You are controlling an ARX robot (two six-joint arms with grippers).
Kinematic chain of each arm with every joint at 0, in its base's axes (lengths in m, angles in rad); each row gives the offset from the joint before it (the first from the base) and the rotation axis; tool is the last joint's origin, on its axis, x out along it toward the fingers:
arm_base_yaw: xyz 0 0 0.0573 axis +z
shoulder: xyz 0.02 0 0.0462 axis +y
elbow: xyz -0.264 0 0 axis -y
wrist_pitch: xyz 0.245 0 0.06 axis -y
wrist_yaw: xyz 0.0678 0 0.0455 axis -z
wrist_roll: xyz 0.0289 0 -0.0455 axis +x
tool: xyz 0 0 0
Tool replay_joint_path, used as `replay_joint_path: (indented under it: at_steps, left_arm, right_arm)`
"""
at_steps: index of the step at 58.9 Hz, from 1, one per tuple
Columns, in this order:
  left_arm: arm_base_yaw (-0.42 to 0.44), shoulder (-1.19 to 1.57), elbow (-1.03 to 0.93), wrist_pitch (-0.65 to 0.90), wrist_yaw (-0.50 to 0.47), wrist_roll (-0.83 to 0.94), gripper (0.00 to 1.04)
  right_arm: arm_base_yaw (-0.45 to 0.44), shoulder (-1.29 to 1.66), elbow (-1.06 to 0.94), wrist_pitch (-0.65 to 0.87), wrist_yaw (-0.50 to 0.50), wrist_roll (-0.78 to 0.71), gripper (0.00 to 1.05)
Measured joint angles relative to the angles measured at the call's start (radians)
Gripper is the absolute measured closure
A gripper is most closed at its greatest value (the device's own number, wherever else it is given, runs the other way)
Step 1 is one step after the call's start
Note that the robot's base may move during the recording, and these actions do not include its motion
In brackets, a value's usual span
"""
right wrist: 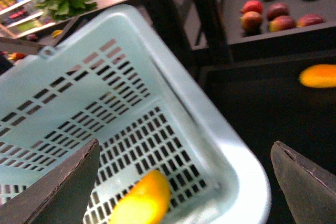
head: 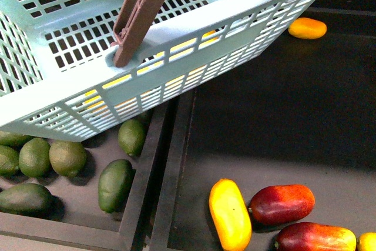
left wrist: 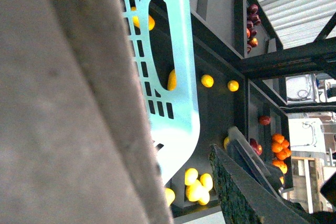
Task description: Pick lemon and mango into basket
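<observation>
The turquoise basket (head: 176, 33) hangs tilted over the trays, brown handle (head: 141, 10) up. My left gripper (left wrist: 184, 187) is shut on the basket (left wrist: 181, 77); the grip spot itself is hidden. My right gripper (right wrist: 184, 192) is open and empty above the basket's corner (right wrist: 173, 93). A yellow-orange fruit (right wrist: 140, 200) lies on the basket floor between my fingers; I cannot tell whether it is the lemon or a mango. Yellow shows through the slots (head: 183, 44). Yellow-orange mangoes (head: 307, 28) (head: 230, 214) lie on the dark tray. Small yellow lemons (left wrist: 197, 186) sit in a cluster.
Dark green avocados (head: 114, 184) fill the left tray under the basket. Red-maroon mangoes (head: 282, 204) lie beside the near yellow mango. A black divider (head: 167, 174) separates the trays. More red fruit (right wrist: 273, 17) sits on a far shelf.
</observation>
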Motion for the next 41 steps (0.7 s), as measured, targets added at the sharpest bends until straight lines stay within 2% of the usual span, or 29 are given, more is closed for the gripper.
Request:
replay_joint_path:
  at_steps: [10, 13, 18, 23, 27, 31, 39, 41]
  left_arm:
    - [0.000, 0.000, 0.000, 0.000, 0.005, 0.000, 0.76]
    - [0.000, 0.000, 0.000, 0.000, 0.006, 0.000, 0.76]
    - [0.000, 0.000, 0.000, 0.000, 0.005, 0.000, 0.76]
    - [-0.001, 0.000, 0.000, 0.000, 0.005, 0.001, 0.76]
    - [-0.001, 0.000, 0.000, 0.000, 0.010, -0.001, 0.76]
    - [0.000, 0.000, 0.000, 0.000, 0.009, -0.005, 0.76]
    - [0.001, 0.000, 0.000, 0.000, 0.001, 0.003, 0.76]
    - [0.001, 0.000, 0.000, 0.000, 0.003, -0.001, 0.76]
  right_arm:
    - [-0.147, -0.221, -0.105, -0.169, 0.070, -0.016, 0.10]
    - [-0.221, -0.306, -0.206, -0.022, -0.003, -0.120, 0.20]
    - [-0.267, -0.389, -0.318, 0.115, -0.037, -0.254, 0.34]
    - [-0.280, -0.434, -0.389, 0.147, -0.059, -0.320, 0.48]
    - [-0.328, -0.459, -0.441, 0.152, -0.127, -0.353, 0.60]
    - [-0.356, -0.492, -0.487, 0.156, -0.130, -0.368, 0.74]
    - [-0.358, -0.568, -0.549, 0.158, -0.134, -0.383, 1.02]
    - [-0.358, -0.588, -0.567, 0.154, -0.134, -0.388, 1.03]
